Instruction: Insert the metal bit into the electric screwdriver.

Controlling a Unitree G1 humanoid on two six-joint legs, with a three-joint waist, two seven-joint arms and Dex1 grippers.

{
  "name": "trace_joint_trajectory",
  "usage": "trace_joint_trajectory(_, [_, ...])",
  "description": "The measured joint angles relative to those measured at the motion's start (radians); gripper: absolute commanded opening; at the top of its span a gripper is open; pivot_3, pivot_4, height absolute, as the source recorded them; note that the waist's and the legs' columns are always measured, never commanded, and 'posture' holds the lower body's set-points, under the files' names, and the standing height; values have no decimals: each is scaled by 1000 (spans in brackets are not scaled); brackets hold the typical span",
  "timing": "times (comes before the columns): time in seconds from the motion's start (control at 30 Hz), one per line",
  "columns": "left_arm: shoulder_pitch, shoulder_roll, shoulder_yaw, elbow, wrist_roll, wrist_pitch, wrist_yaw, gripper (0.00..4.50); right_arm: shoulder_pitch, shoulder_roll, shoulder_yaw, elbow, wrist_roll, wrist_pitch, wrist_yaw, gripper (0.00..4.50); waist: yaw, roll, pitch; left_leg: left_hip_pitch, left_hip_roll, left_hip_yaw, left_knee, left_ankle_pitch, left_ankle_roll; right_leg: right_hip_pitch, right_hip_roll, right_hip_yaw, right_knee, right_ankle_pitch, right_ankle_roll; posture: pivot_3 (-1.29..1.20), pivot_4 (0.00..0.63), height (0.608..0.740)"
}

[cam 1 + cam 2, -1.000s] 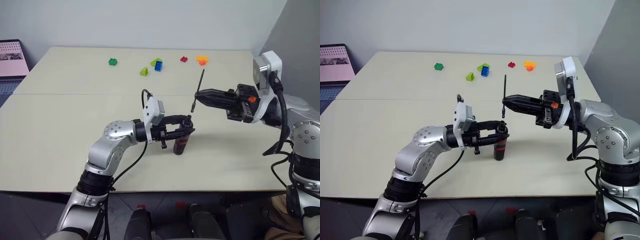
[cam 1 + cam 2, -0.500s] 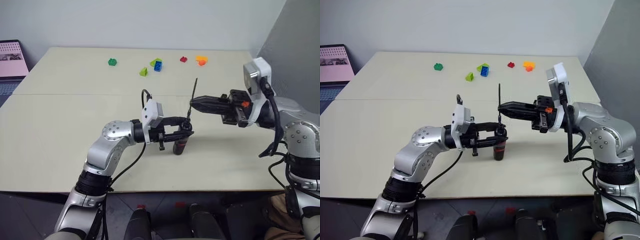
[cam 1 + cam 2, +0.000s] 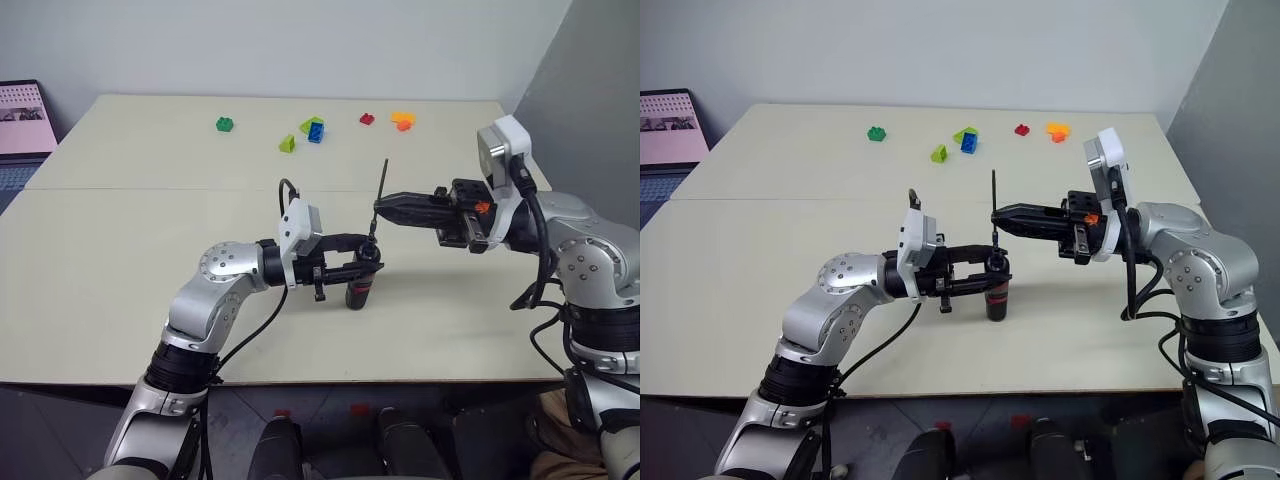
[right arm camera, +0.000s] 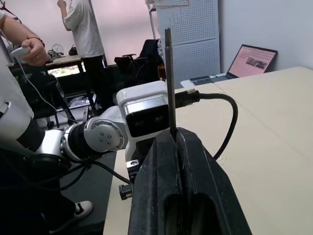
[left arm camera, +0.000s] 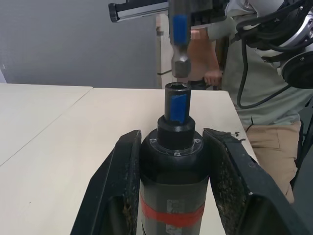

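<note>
Screwdriver, the black pen-shaped electric one with red panels [image 3: 361, 287], is upright in the air over the pale table [image 3: 120, 240], clamped by the closed left gripper [image 3: 368, 259]. Closed right gripper [image 3: 381, 209] pinches the thin dark metal bit [image 3: 380, 190] just above its socket. Judged step: aligning; next, lower it straight in.

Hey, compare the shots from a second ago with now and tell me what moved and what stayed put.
The right pincer, shut on the thin dark grey metal bit, moved toward the robot's left, bringing the bit's lower end from beside to just above the tip of the black electric screwdriver with red panels. Nothing was taken hold of or let go. The left pincer kept the screwdriver upright above the beige table; the coloured toy blocks stayed put.
</note>
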Motion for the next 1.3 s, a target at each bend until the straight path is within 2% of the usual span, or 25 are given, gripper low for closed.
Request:
trace_joint_trajectory(0.67, [2,14,0,-1,-1,-5,-6,1611,-1,-20,45,32,-94,-98,114,0,0,0,0,2,0,0,0,0,0,1,0,0,0,-1,-1,0,150,740])
trace_joint_trajectory(1.07, [2,25,-1,-1,0,-15,-22,1611,-100,-39,116,150,-174,-143,263,0,-1,0,0,3,0,0,0,0,0,1,1,0,1,-1,-1,0,150,740])
trace_joint_trajectory(1.3, [2,25,-1,-1,0,-18,-24,1611,-118,-40,121,160,-186,-138,288,0,-1,0,0,2,1,0,0,0,0,1,1,0,1,0,-1,0,150,740])
